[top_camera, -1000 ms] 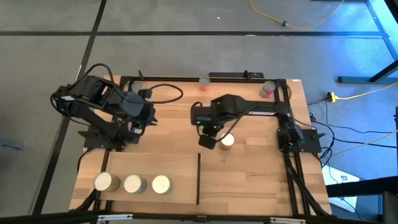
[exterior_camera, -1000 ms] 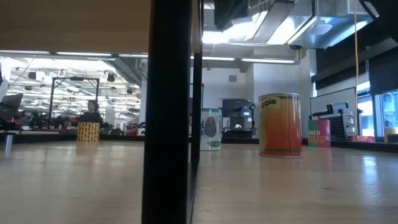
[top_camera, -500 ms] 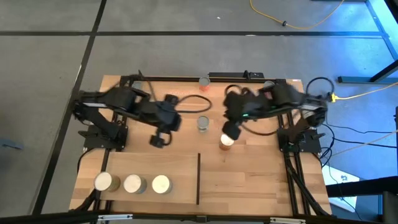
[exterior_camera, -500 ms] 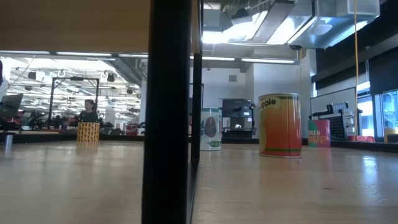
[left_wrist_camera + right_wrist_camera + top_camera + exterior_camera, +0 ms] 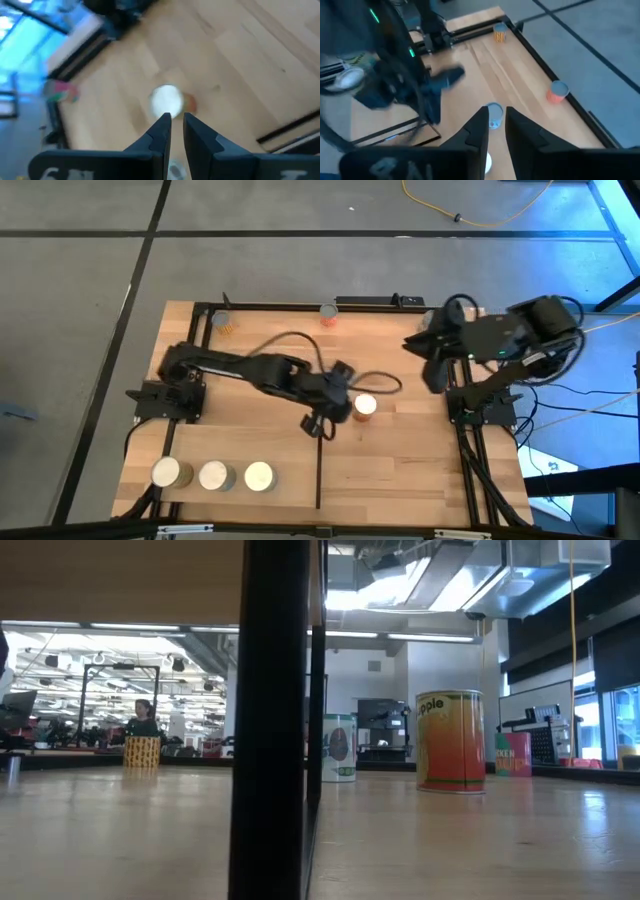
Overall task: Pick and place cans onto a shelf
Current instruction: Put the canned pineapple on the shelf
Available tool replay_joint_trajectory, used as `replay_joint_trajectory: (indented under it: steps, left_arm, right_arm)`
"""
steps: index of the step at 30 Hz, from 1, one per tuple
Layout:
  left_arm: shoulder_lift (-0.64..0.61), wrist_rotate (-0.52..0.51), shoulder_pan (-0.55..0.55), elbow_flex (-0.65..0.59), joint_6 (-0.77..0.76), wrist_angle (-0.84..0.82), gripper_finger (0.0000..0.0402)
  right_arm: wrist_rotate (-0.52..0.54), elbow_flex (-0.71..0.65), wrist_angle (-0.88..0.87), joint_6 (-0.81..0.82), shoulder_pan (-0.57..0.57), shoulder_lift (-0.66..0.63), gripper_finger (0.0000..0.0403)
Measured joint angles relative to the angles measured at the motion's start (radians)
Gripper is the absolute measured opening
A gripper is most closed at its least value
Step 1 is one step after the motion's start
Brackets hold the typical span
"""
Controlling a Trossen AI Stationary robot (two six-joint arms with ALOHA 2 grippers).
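Left arm reaches across the table (image 5: 420, 470) to its middle; left gripper (image 5: 322, 423) hangs over the boards just beside the orange can (image 5: 364, 406), on that can's left in the high view. In the left wrist view the gripper (image 5: 173, 119) shows two dark fingers (image 5: 159, 131) standing close together with only a thin slit between them, nothing held; the orange can (image 5: 167, 99) sits just beyond the fingertips, seen from above by its whitish top.

Right arm is folded back over the table's right rear corner; right gripper (image 5: 436, 372) is in the air near the right edge, well apart from the orange can. In its own wrist view the gripper (image 5: 494, 112) also has its fingers nearly together and empty.

Cans:
- three with pale tops in a row on the shelf (image 5: 290, 470), at the front left: (image 5: 166, 472), (image 5: 214, 475), (image 5: 259, 476);
- orange can in mid-table, just right of the shelf's black bar (image 5: 319, 470);
- grey-labelled can (image 5: 339, 747) behind it in the low view; from above the left arm covers it, so its exact spot is uncertain;
- red can (image 5: 328, 311) at the middle of the rear edge;
- yellow-orange can (image 5: 224, 322) at the left rear corner;
- pink can (image 5: 514, 754) far right in the low view; blurred in the left wrist view.

In the low view the orange can (image 5: 451, 741) stands upright.
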Motion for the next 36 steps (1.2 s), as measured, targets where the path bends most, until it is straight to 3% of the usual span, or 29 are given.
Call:
replay_joint_trajectory:
  steps: [5,17,27,36]
  left_arm:
    - [0.101,0.052,-0.001,0.0,0.089,0.052,0.0042]
    - [0.294,0.005,0.034,-0.004,0.14,0.192,0.0042]
    - [0.289,0.015,0.067,-0.001,0.125,0.237,0.0042]
    - [0.288,0.091,0.073,-0.001,0.054,0.239,0.0042]
  right_arm:
    - [0.004,0.0,0.0,-0.035,0.006,-0.04,0.0065]
    - [0.0,0.0,0.0,-0.116,0.005,-0.054,0.0065]
    - [0.0,0.0,0.0,-0.123,0.005,-0.054,0.0065]
    - [0.0,0.0,0.0,-0.136,0.005,-0.054,0.0065]
